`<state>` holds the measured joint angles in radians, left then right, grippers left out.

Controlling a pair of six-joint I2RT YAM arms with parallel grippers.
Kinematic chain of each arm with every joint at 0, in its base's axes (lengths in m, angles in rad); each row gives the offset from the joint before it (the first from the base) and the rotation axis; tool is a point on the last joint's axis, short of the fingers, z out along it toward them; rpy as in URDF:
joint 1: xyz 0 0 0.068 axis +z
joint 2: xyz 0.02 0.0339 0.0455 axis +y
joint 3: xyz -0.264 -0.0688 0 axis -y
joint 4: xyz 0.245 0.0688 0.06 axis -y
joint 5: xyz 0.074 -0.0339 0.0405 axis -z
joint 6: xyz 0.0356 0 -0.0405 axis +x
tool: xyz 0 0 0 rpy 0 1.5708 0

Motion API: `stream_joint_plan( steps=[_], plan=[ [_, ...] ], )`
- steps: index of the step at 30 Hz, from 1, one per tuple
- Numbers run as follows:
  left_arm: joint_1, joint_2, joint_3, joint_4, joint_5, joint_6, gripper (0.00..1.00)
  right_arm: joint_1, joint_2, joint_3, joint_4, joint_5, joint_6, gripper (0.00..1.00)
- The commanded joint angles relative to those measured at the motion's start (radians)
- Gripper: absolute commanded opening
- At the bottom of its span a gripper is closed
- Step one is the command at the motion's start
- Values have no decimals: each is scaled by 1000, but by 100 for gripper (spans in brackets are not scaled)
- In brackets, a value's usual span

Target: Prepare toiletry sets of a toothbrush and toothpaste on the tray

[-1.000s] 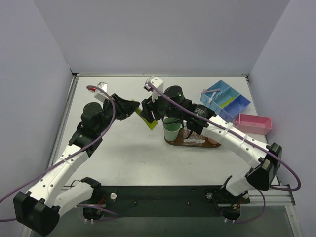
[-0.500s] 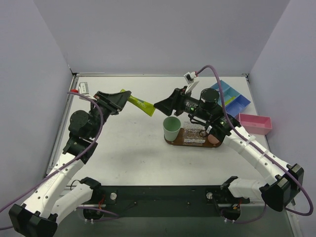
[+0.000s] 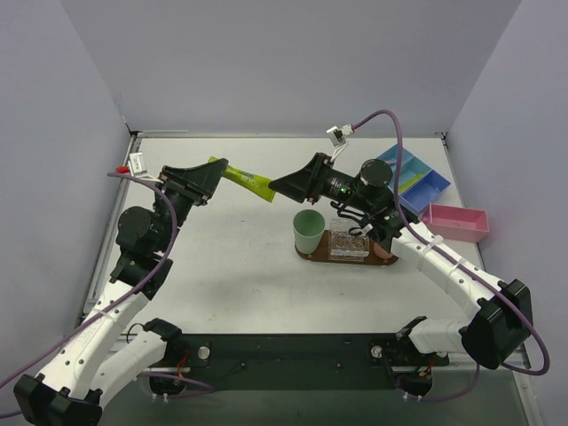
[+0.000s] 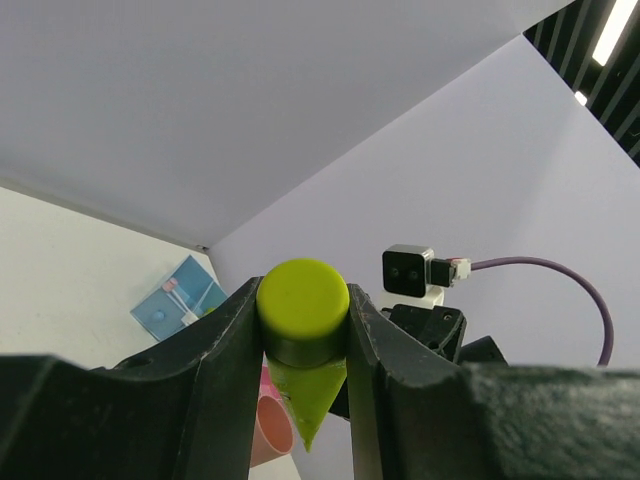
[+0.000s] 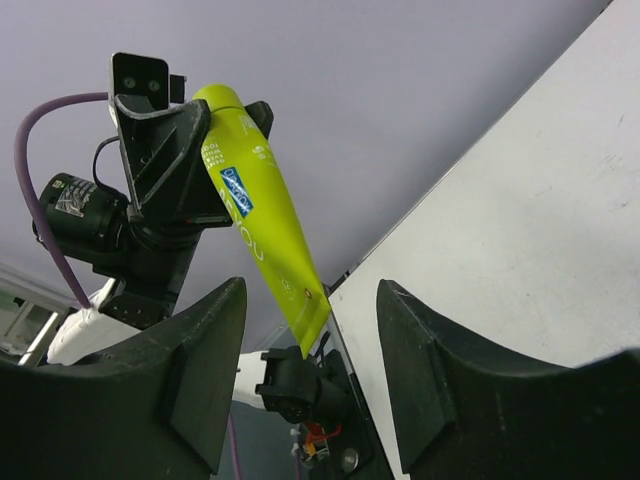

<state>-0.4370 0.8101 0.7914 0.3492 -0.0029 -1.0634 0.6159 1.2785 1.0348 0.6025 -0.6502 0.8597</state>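
The toothpaste [image 3: 244, 182] is clamped at its cap end in the left gripper [image 3: 211, 174]. The left wrist view shows both fingers pressed against the round green cap, with the tube hanging past them. The tube is high in the air, slanting towards the right gripper [image 3: 277, 185]. That gripper's jaws stand apart on either side of the crimped tail, and in the right wrist view neither finger appears to touch it.

A second ago both grippers were a little lower with the tube between them. Since then the left arm has lifted away with the tube, and the right one has followed, still open. This looks like a hand-to-hand regrip, probably to turn the tube before it is laid down, and no placing has begun.

The tray [image 3: 387, 257] lies well below and to the side of the tube, with the cup at its end nearer the left arm.

Something pale and glossy on the tray is partly hidden behind the right forearm — I cannot tell what it is. The right arm also cuts across the blue bin [image 3: 426, 182], so I cannot tell whether a toothbrush lies in it.
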Motion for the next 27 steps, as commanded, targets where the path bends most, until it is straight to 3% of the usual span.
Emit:
stream_joint_plan(
  steps=[1,19,25,27],
  plan=[
    [6,-31,5,108,-34,-23,0,4,1,-4,148,-55,33,49],
    [6,4,-20,182,-22,-66,0,28,42,4,261,-97,74,26],
    [6,23,-26,194,3,-67,0,28,44,-4,310,-92,85,0],
    [6,23,-34,194,3,-61,0,28,30,-7,300,-86,59,0]
  ],
)
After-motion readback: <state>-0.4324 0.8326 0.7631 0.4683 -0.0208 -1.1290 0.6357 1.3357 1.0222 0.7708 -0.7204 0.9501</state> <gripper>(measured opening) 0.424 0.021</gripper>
